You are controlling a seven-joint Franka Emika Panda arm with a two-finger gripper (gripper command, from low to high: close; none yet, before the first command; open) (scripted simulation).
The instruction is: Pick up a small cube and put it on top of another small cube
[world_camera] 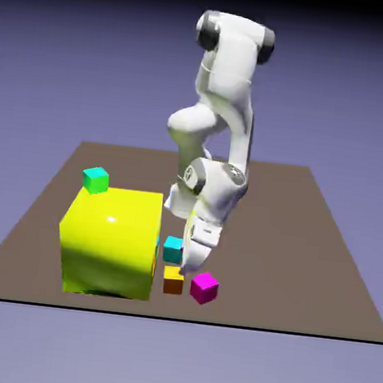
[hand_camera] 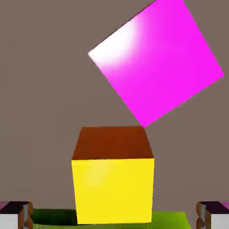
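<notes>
In the exterior view the white arm bends down over the brown table (world_camera: 323, 243) and its gripper (world_camera: 188, 267) hangs low, just above the small orange cube (world_camera: 173, 280), which sits on the table near the front edge. That cube lies just beside the lower corner of the big yellow cube (world_camera: 110, 241) on the exterior view's left, with the cyan cube (world_camera: 172, 249) immediately behind it and the magenta cube (world_camera: 204, 287) close on the exterior view's right. A green cube (world_camera: 95, 180) rests at the big cube's far top corner, well apart from the work. From this angle the hand's own body hides the fingers, so the jaw spread cannot be read here. In the hand view the two grey fingertips (hand_camera: 15, 215) show at the bottom corners, far apart, with nothing clamped between them: the pincer is released and empty. The small orange cube (hand_camera: 112, 179) sits squarely between them, its yellow face toward the camera and its sides running roughly parallel to the fingers, so it lies straight ahead along the gripper's line. The magenta cube (hand_camera: 156, 62) lies beyond it, rotated and nearly touching one corner. The coming move, as I judge it, is a straight descent and a squeeze, with the near neighbours leaving little room for the fingers.
</notes>
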